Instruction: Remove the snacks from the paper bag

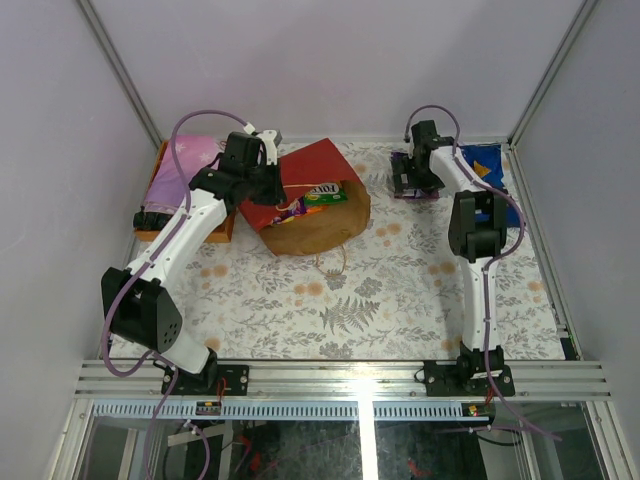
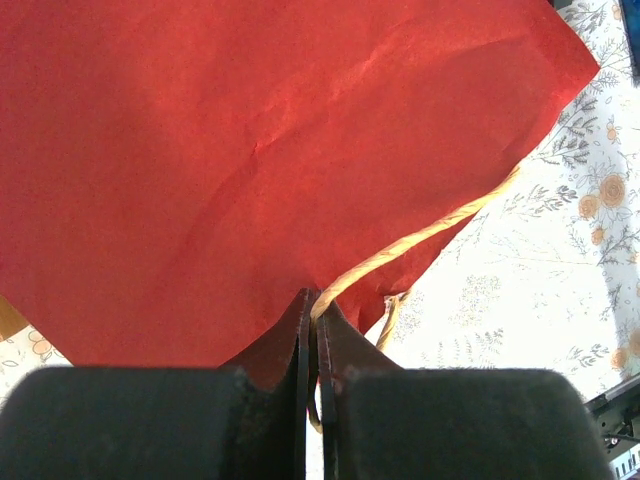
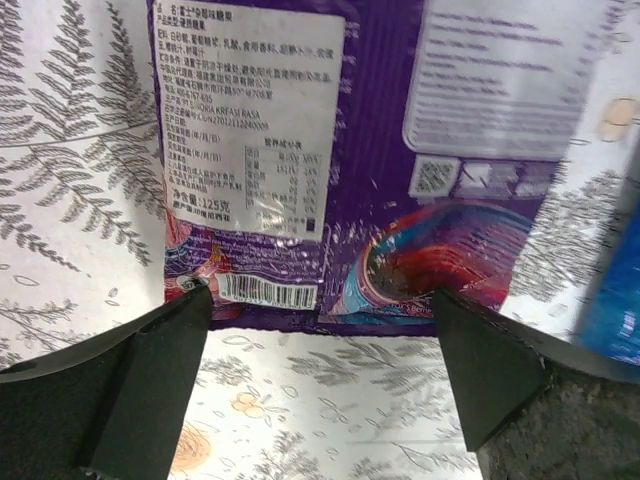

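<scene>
The red paper bag (image 1: 305, 175) lies on its side at the back middle, its brown inside open towards the front, with green, yellow and purple packets (image 1: 318, 199) in its mouth. My left gripper (image 1: 268, 180) is shut on the bag's string handle (image 2: 420, 240), against the red paper (image 2: 260, 150). My right gripper (image 1: 412, 188) is open just above a purple packet (image 3: 330, 150) lying on the cloth at the back right; its fingertips (image 3: 185, 310) straddle the packet's near edge. A blue chip bag (image 1: 490, 165) lies right of it.
An orange box with a pink-purple flowered cloth (image 1: 180, 175) stands at the back left, beside my left arm. The floral tablecloth (image 1: 350, 300) covers the table. Metal frame posts (image 1: 120, 75) and walls close in the back and sides.
</scene>
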Available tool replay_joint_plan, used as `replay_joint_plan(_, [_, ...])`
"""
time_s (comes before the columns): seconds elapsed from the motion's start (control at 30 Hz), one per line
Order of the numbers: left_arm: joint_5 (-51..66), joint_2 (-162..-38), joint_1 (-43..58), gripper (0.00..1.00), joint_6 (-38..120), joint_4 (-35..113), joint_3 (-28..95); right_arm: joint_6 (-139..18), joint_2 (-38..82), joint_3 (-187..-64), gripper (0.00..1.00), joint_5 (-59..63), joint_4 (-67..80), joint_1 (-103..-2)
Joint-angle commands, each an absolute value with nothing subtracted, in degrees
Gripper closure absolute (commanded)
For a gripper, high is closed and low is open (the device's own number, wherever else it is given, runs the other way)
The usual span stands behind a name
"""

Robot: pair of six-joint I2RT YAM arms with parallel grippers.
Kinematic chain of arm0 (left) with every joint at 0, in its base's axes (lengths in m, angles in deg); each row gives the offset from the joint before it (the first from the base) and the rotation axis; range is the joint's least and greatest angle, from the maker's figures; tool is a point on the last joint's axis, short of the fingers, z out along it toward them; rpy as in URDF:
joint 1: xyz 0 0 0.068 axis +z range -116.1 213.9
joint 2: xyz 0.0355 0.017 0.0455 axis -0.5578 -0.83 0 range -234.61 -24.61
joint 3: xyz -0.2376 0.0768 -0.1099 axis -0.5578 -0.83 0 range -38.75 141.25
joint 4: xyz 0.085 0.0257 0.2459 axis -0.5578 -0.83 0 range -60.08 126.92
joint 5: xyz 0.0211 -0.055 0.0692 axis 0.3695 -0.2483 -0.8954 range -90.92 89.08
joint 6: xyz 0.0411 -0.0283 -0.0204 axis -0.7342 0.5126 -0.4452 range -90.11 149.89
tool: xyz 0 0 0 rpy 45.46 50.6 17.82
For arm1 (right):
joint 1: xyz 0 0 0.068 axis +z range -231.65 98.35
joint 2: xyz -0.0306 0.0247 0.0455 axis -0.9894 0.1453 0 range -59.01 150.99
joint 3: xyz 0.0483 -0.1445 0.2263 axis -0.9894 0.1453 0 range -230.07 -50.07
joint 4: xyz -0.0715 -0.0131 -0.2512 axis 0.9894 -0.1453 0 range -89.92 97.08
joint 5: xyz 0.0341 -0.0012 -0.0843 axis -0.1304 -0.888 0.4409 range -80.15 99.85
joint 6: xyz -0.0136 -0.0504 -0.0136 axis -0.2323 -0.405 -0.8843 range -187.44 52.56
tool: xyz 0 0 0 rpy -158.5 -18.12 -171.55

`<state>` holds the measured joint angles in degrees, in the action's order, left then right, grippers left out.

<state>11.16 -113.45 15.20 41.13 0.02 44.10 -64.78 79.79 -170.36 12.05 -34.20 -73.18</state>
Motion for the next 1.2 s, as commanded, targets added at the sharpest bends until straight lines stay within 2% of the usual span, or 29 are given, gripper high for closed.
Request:
replay_joint_plan(0.0, [12.1, -113.1, 15.5, 1.00, 40.6, 1.9, 43.5, -70.6, 75.8, -175.2, 0.01, 18.6, -40.5, -72.7])
replay_joint_plan(0.07, [12.5, -113.2, 15.6, 1.00, 40.8, 2.2, 43.4, -70.0, 69.1, -170.2, 0.00, 22.4, -36.4, -71.1])
replay_joint_plan(0.17, [13.3, -113.1, 15.5, 1.00, 40.9, 2.2, 43.5, -65.6, 53.9, -155.0, 0.01, 22.9, -23.2, -68.1])
replay_joint_plan(0.27, [13.2, -112.8, 15.5, 1.00, 41.0, 2.5, 43.1, -53.3, 34.7, -131.1, 0.01, 12.1, -0.2, -67.6])
replay_joint_plan(0.37, [12.8, -112.5, 15.5, 1.00, 40.9, 2.8, 42.8, -33.0, 22.7, -107.8, 0.00, 6.5, 23.7, -67.6])
replay_joint_plan(0.43, [12.4, -112.2, 15.5, 1.00, 40.9, 2.9, 42.8, -23.0, 17.1, -99.5, 0.01, 5.6, 30.8, -65.8])
replay_joint_plan(0.53, [12.3, -111.3, 15.5, 1.00, 41.2, 3.6, 42.3, -22.7, 11.5, -96.2, 0.01, 12.8, 32.0, -56.4])
replay_joint_plan(0.67, [13.0, -110.2, 15.5, 1.00, 41.8, 4.4, 42.0, -11.1, 12.1, -93.0, 0.01, 12.3, 38.2, -53.5])
replay_joint_plan(0.87, [14.8, -109.4, 15.5, 1.00, 42.7, 4.9, 42.0, -3.6, 22.7, -94.9, 0.00, 13.3, 42.6, -44.9])
replay_joint_plan(1.0, [15.2, -108.8, 15.6, 1.00, 43.3, 5.3, 41.9, 7.8, 29.2, -92.1, 0.07, 16.8, 53.8, -41.8])
replay_joint_plan(1.17, [16.6, -108.7, 15.5, 1.00, 44.1, 5.3, 42.1, 14.3, 42.3, -95.2, 0.12, 18.4, 68.4, -40.9])
